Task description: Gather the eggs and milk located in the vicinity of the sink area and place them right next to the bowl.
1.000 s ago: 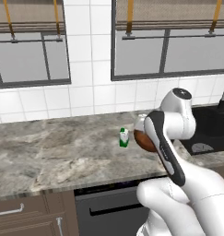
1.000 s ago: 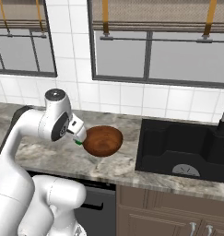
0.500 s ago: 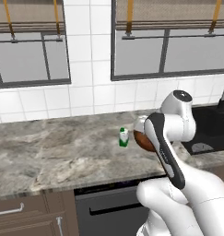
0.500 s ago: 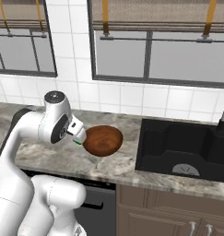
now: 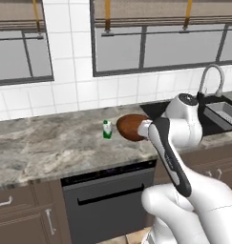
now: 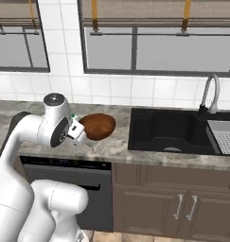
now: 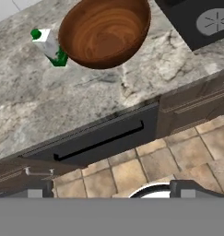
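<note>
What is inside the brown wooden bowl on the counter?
In the hand view the bowl looks empty: only its bare wooden inside shows, with no egg in it. The milk carton stands beside it on the counter. The near inner wall is hidden behind the rim.

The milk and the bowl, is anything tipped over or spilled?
No, nothing stands out. The milk stands upright on the counter right beside the bowl, which sits level and empty, and no spill shows around them.

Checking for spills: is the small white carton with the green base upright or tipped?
Upright: the milk carton stands on its green base, gabled top up, beside the wooden bowl.
</note>
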